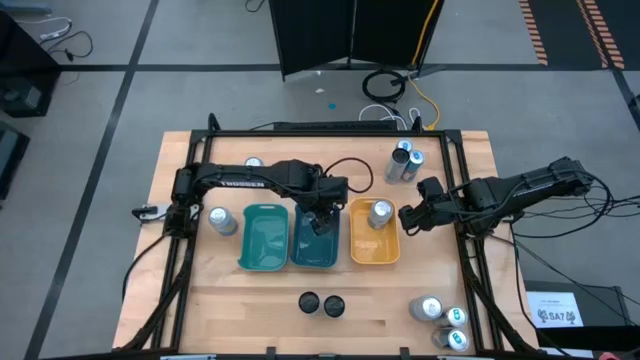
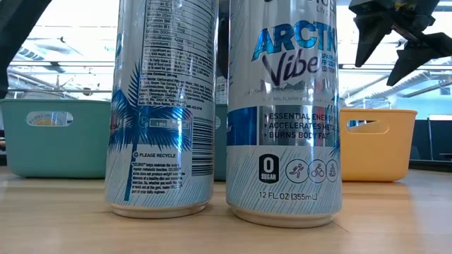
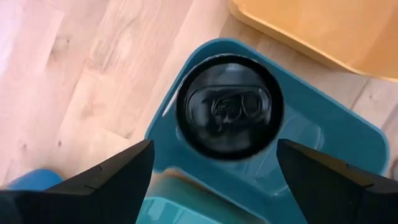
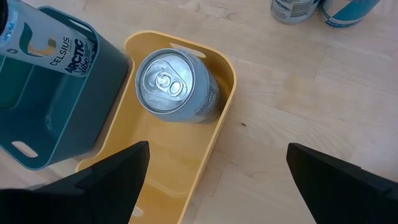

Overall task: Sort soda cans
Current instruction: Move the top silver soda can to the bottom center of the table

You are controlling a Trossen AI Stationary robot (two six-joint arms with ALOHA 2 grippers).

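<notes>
My left gripper (image 1: pixel 319 221) (image 3: pixel 214 144) hangs open over the far end of the blue middle tray (image 1: pixel 312 250). A black-topped can (image 3: pixel 229 107) stands upright on that tray's floor (image 3: pixel 323 134), below and between the spread fingers, which do not touch it. My right gripper (image 1: pixel 408 217) (image 4: pixel 217 146) is open, just right of the orange tray (image 1: pixel 373 247). A silver-topped can (image 1: pixel 380 213) (image 4: pixel 176 85) stands at that tray's far end. The teal tray (image 1: pixel 263 238) on the left holds no can that I see.
Loose cans stand on the table: one left of the teal tray (image 1: pixel 221 220), one at the far left (image 1: pixel 252 163), three at the far right (image 1: pixel 405 162), two dark-topped near the front edge (image 1: pixel 320 303) (image 2: pixel 282 113), three at the near right corner (image 1: pixel 445 320). Bare wood lies in front of the trays.
</notes>
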